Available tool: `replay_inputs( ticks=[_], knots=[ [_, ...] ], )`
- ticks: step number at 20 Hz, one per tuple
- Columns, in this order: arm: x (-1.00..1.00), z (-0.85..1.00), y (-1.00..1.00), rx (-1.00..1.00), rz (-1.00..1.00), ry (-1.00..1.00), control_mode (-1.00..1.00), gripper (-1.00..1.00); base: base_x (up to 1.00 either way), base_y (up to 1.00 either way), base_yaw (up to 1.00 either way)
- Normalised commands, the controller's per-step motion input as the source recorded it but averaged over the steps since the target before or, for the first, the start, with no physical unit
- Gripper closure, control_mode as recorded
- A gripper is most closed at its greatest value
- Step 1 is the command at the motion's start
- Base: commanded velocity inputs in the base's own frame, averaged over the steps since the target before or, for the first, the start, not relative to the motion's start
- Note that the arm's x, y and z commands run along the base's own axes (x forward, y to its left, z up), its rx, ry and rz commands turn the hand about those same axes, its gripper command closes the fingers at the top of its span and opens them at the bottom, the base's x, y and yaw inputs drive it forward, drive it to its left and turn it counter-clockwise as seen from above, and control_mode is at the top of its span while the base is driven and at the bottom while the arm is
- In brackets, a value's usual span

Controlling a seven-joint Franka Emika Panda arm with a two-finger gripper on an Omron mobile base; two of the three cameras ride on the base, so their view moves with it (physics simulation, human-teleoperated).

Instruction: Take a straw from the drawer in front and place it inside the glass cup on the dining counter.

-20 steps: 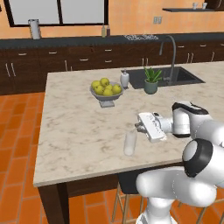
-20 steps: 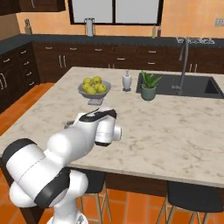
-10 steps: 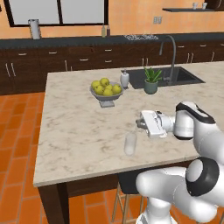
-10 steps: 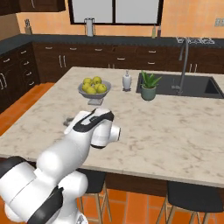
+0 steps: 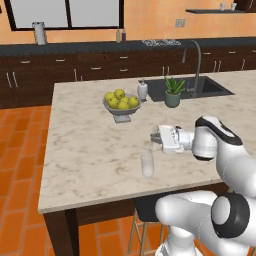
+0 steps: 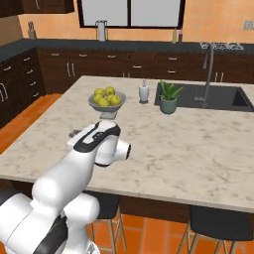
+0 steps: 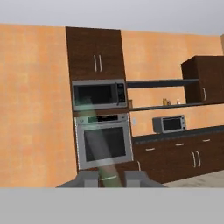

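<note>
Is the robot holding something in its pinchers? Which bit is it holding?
Yes. The gripper pinches the straw near one end; the rest sticks out beyond the fingers.

We identify a home kitchen: marble island (image 5: pixel 90 150) with inset sink (image 5: pixel 192 89), wall oven (image 7: pixel 104 142) (microwave (image 7: pixel 98 94) above), dark cabinets (image 6: pixel 124 67).

i see the dining counter (image 5: pixel 90 150) in beige with grey veining, a clear glass cup (image 5: pixel 147 163), yellow fruit in a grey bowl (image 5: pixel 121 107), a green plant (image 5: pixel 173 86) in a grey-green pot, orange floor tiles (image 5: pixel 20 165), dark brown cabinets (image 5: pixel 100 65).
</note>
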Motion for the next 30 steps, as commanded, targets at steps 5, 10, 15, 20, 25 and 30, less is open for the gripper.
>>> replay_inputs(
  ticks=[5, 10, 15, 20, 25, 30],
  knots=[
    [0.04, 0.16, -0.01, 0.00, -0.03, 0.00, -1.00, 1.00, 0.00, 0.00, 0.00],
    [0.00, 0.12, -0.12, 0.00, -0.03, 0.00, -1.00, 1.00, 0.00, 0.00, 0.00],
    [0.07, 0.01, -0.03, 0.00, -0.03, 0.01, -1.00, 1.00, 0.00, 0.00, 0.00],
    [0.47, -0.10, 0.00, 0.00, 0.00, 0.01, -1.00, 1.00, 0.00, 0.00, 0.00],
    [0.39, -0.24, -0.01, 0.00, 0.00, 0.00, -1.00, 1.00, 0.00, 0.00, 0.00],
    [0.01, -0.22, -0.08, -0.01, 0.00, 0.00, -1.00, 1.00, 0.00, 0.00, 0.00]
  ],
)
